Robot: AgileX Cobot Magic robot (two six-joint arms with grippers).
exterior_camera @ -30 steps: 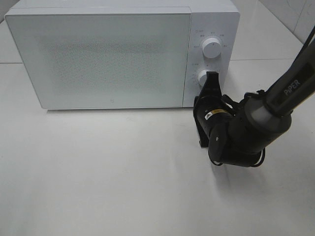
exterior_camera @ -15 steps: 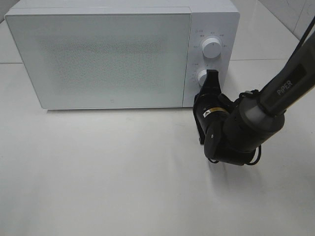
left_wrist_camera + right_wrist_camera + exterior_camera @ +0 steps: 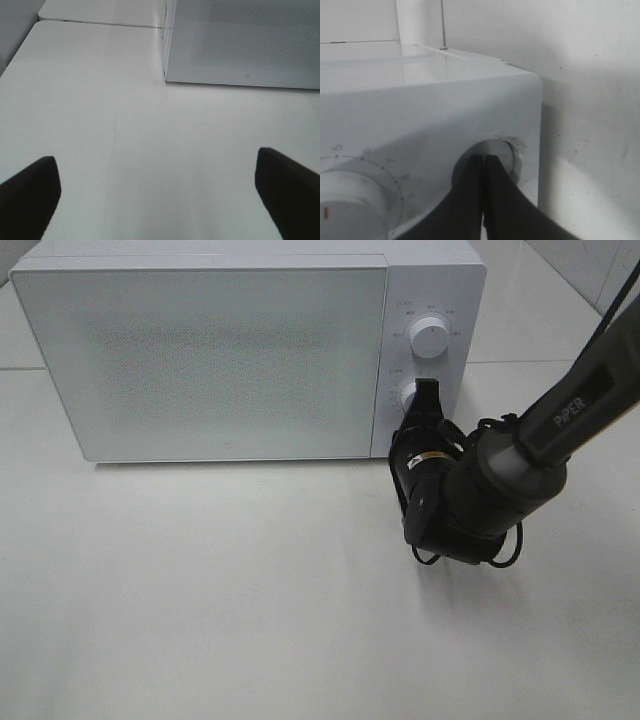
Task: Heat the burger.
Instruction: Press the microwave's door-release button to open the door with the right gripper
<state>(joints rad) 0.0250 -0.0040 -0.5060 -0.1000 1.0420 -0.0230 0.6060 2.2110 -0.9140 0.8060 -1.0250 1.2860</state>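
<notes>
Burger: not showing in any view, so its place cannot be told; the oven's shut door is hiding whatever is lying inside.
Counter [image 3: 200, 620]: a pale, plain surface that is carrying the oven and spreading out in front of it.
Microwave [image 3: 220, 300]: a white box standing at the counter's far side; its frosted door [image 3: 200, 370] is sitting shut and its control panel is lying at the right end.
Right arm [image 3: 560, 420]: a dark arm reaching in from the right edge toward that panel.
Left pincer [image 3: 157, 195]: showing in its wrist view only; it is hovering above bare counter near a front corner of the microwave, its fingers [image 3: 27, 195] standing wide apart with nothing between them.
Right pincer [image 3: 427, 398]: its jaws are pressing together on nothing; the joined tips are pointing at the lower knob [image 3: 408, 395] and overlapping its face in the wrist view; whether they are touching it cannot be told.
Upper knob [image 3: 431, 337]: sitting untouched above the lower one.
</notes>
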